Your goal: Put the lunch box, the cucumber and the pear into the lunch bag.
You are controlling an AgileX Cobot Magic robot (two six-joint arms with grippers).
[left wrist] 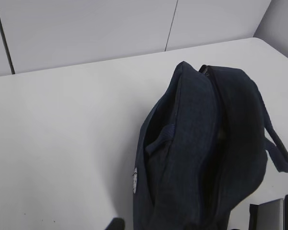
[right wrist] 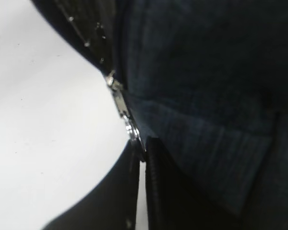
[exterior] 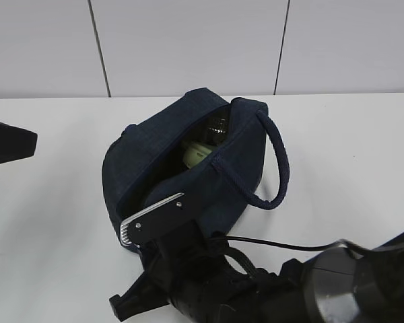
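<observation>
On the white table the navy lunch bag gapes with the pale green lunch box inside, while the right gripper pinches its metal zipper pull nearly closed.

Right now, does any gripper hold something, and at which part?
The right gripper pinches the metal zipper pull of the lunch bag at its lower end. The left gripper holds nothing visible.

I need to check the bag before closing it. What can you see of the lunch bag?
The lunch bag is dark navy fabric, boxy, slumped on the white table. Its top gapes open, showing the pale green lunch box inside. A thick loop handle hangs to its right. The right hand pinches the metal zipper pull at its near end.
</observation>
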